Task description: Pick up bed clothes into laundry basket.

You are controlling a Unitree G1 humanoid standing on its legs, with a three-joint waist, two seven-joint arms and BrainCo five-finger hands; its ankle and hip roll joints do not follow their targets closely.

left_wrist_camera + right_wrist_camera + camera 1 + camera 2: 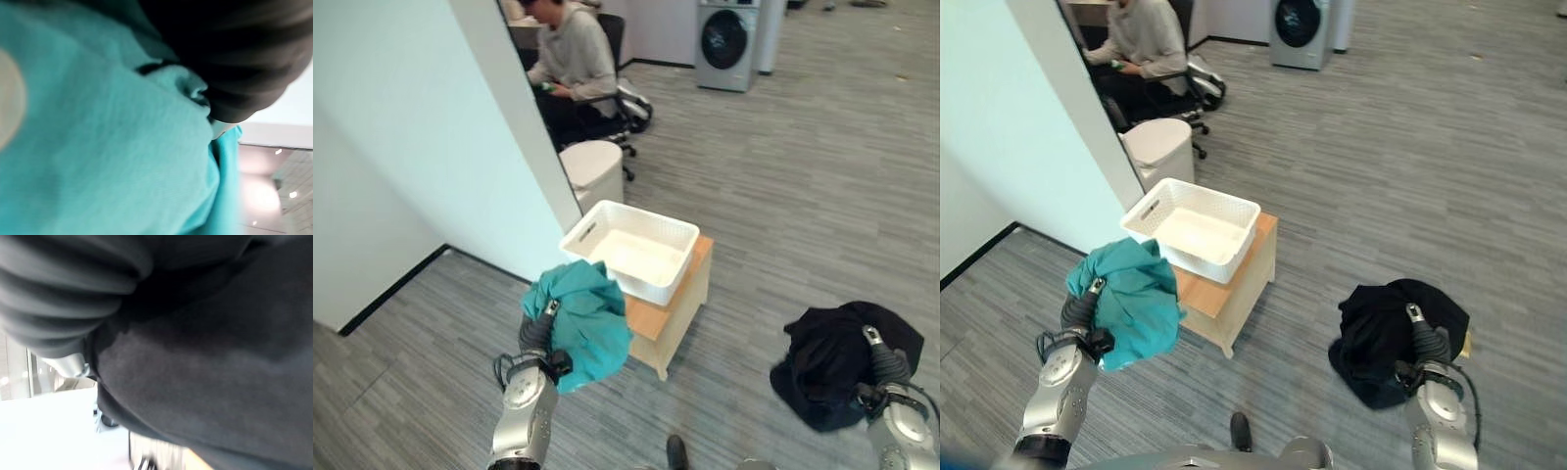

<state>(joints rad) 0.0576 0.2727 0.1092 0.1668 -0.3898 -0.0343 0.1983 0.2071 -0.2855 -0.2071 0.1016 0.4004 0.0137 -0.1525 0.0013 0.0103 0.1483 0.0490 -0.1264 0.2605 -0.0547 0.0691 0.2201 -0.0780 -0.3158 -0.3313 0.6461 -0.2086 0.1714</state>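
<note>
Left hand [541, 331] lifts the teal cloth [579, 318], right hand [1422, 338] the black cloth [1386, 333]; their grips I can't tell. White basket [636, 250] on the table [677, 304] is empty — both loads remain.

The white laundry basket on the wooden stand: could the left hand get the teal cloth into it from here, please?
Probably yes. The left hand holds the teal cloth up beside the laundry basket, nearly at its rim, the basket is open and looks empty, and nothing stands between them.
</note>
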